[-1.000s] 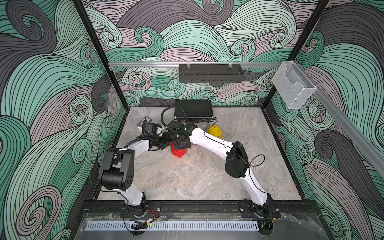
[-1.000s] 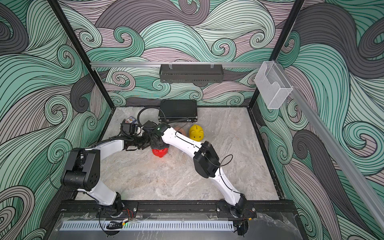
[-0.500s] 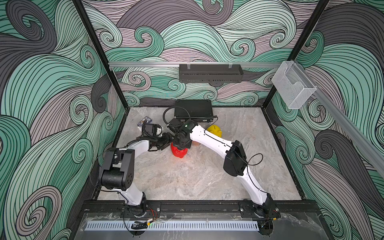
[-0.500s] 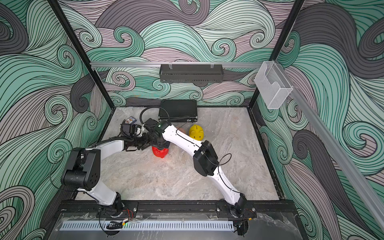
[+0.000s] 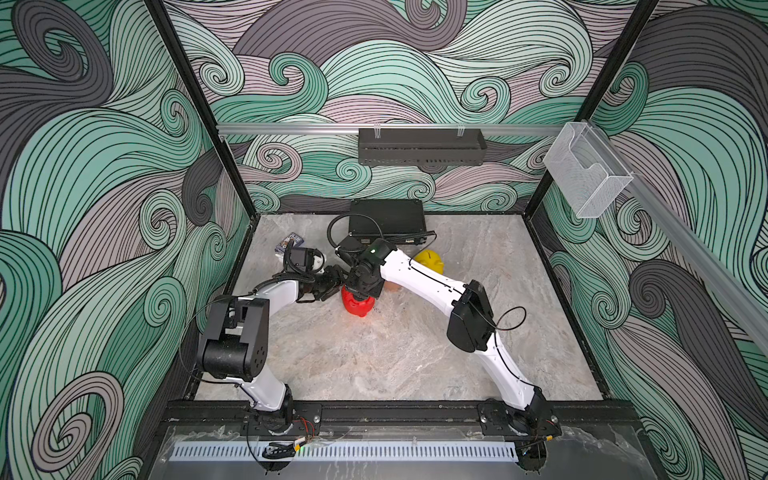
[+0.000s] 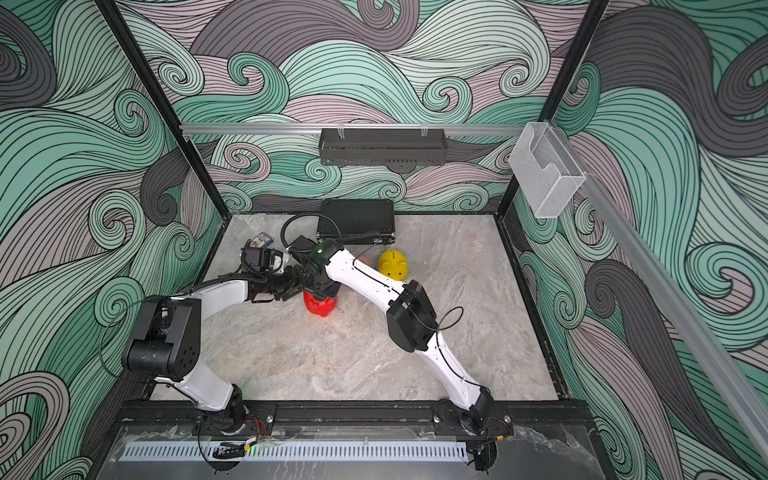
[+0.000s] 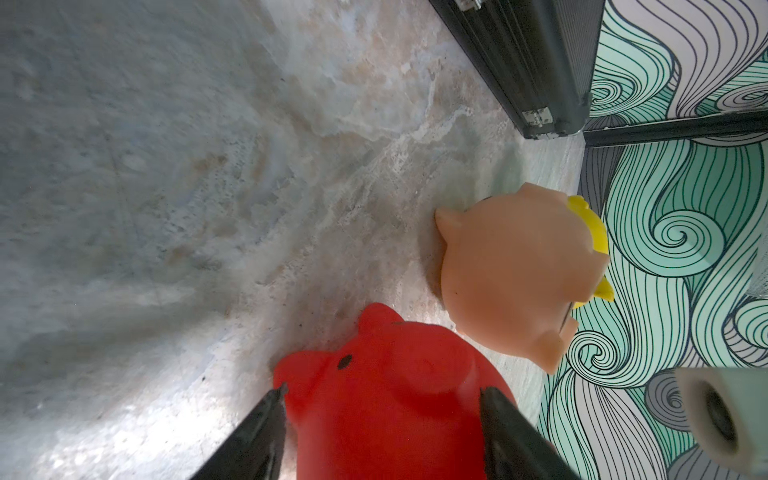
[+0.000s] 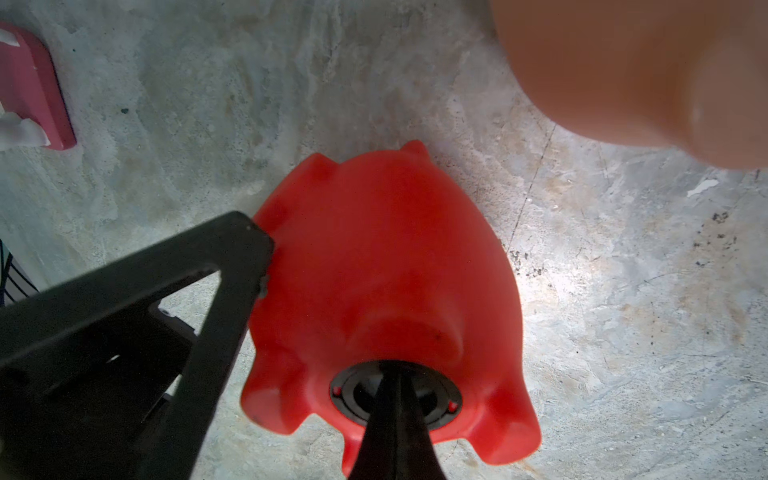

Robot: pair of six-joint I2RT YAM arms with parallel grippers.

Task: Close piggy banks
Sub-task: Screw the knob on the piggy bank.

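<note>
We find the red pig (image 5: pixel 357 305) (image 6: pixel 319 304) on the counter (image 5: pixel 374 357), left of centre in the far half. It is turned so that its belly and feet face up. The left hand (image 7: pixel 383 392) reaches in from the left and pinches this pig, with one finger (image 8: pixel 232 266) pressed to its flank and the other on the opposite side. The right hand (image 8: pixel 392 374) comes down from above with its fingers pressed together. Their tips sit at the middle of a black plug (image 8: pixel 436 399) set in the round belly hole. We cannot tell whether the plug is fully seated. The peach pig (image 7: pixel 515 274) lies just beside the red pig on its far right side, mostly hidden under the right arm in both top views. The yellow pig (image 5: pixel 430 262) (image 6: pixel 392 262) stands upright farther right, beyond the peach pig. A black case (image 5: pixel 386 216) lies against the far wall.
</note>
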